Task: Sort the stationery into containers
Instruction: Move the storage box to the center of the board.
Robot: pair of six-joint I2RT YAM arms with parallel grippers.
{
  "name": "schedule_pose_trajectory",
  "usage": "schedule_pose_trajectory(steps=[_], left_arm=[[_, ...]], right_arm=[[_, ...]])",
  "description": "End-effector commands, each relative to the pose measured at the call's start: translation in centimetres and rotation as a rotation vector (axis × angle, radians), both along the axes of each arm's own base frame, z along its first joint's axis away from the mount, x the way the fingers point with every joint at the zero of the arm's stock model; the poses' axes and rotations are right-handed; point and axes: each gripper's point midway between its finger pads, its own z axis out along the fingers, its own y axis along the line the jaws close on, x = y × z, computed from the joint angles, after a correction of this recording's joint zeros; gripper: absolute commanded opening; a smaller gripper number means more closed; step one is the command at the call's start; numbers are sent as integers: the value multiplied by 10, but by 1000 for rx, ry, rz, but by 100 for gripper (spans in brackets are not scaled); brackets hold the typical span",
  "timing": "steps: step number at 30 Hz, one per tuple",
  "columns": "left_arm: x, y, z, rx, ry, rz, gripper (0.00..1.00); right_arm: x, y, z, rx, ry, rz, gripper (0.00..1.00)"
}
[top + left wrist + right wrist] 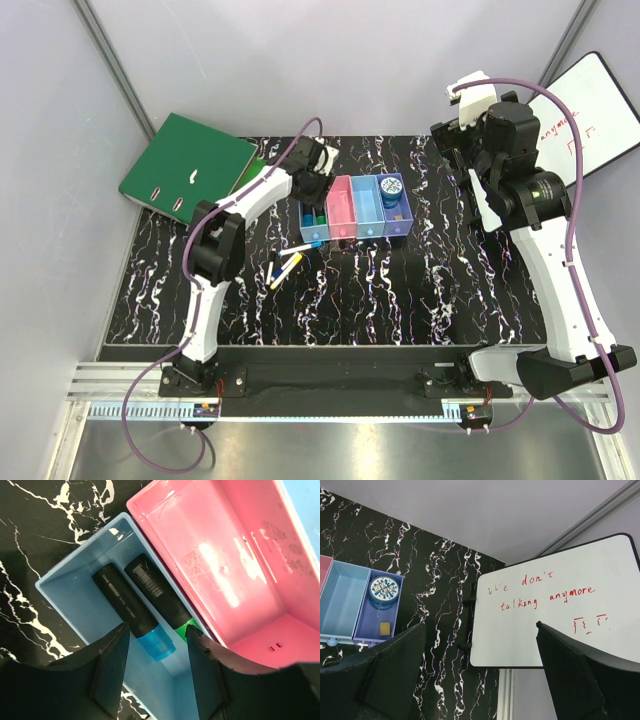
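The containers (pixel 355 208) stand in a joined row mid-table: light blue, pink, light blue, purple. In the left light blue bin (pixel 75 587) lie two black markers, one blue-capped (pixel 134 611) and one green-capped (pixel 162 599). My left gripper (pixel 156 645) hovers open over that bin's middle, fingers either side of the caps and nothing gripped. The round blue tin (pixel 384 588) sits in the purple bin (pixel 370 622) with a small yellow piece (pixel 385 628). A few pens (pixel 285 265) lie loose on the table. My right gripper (pixel 480 655) is raised at the far right, wide open and empty.
A large green ring binder (pixel 185 165) lies at the back left corner. A whiteboard (pixel 555 605) with red writing leans at the back right, close to my right arm. The pink bin (pixel 235 565) holds nothing.
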Motion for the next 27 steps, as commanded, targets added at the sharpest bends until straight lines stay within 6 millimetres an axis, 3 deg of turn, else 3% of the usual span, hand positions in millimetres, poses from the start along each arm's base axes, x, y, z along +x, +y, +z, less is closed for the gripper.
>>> schedule_pose_trajectory(steps=[1,12,27], left_arm=[[19,7,22,18,-89,-2,54],[34,43,8,180,-129,22,54],[62,56,11,293,-225,7,54]], right_arm=[[-3,2,13,15,-41,13,100],[-5,0,13,13,-41,7,100],[-4,1,15,18,-49,7,100]])
